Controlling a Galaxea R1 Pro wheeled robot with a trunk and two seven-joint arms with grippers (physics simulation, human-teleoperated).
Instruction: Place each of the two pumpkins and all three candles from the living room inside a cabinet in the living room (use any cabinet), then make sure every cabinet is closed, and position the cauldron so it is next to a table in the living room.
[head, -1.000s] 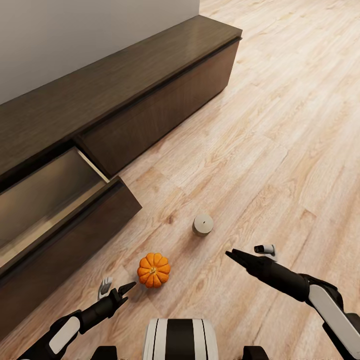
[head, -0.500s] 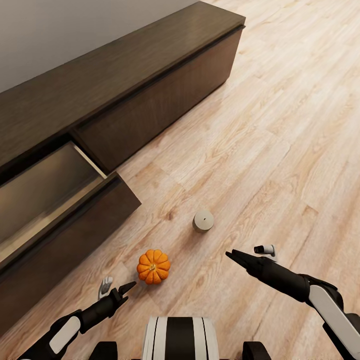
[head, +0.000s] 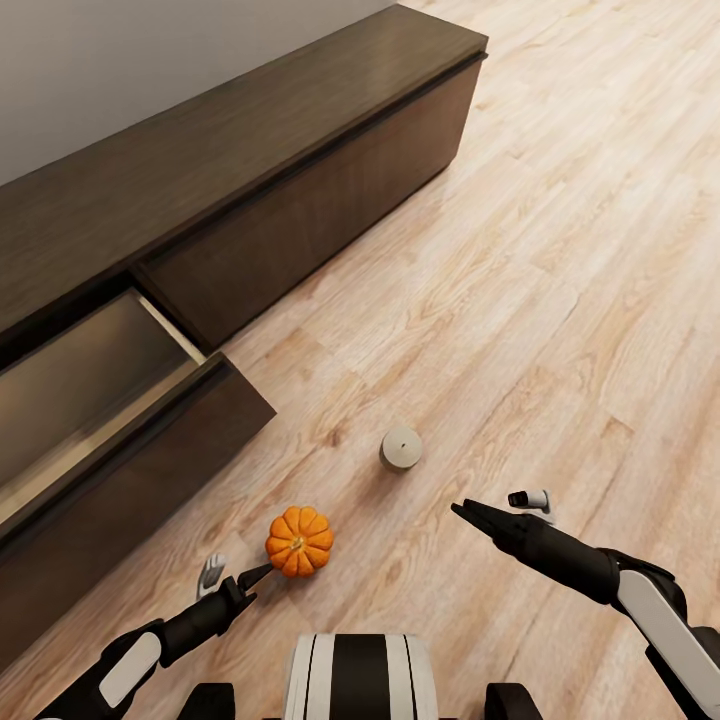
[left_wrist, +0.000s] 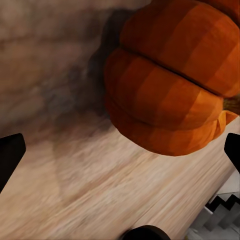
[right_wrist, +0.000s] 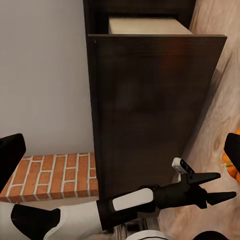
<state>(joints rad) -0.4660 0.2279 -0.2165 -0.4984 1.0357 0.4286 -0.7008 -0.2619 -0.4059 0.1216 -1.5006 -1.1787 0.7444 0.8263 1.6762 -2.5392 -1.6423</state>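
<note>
Spread wide and empty, my left gripper (head: 232, 578) hangs low over the floor (head: 560, 300), its dark tip just short of the pumpkin (head: 299, 541). In the left wrist view the pumpkin (left_wrist: 170, 80) sits off to one side of the gap between my fingers rather than centred in it. To do this grasp well, I judge I should shift across until the ribbed body lies squarely between the fingers, then ease forward and squeeze at its widest girth, since a pinch near the edge of so round a thing could squirt it away across the boards. My right gripper (head: 498, 506) hovers open on the right, holding nothing, with the candle (head: 400, 448) a little beyond it on the floor. The cabinet (head: 250, 190) runs along the far wall, and its drawer (head: 90, 400) stands pulled out at left, near enough to the pumpkin for a short carry.
</note>
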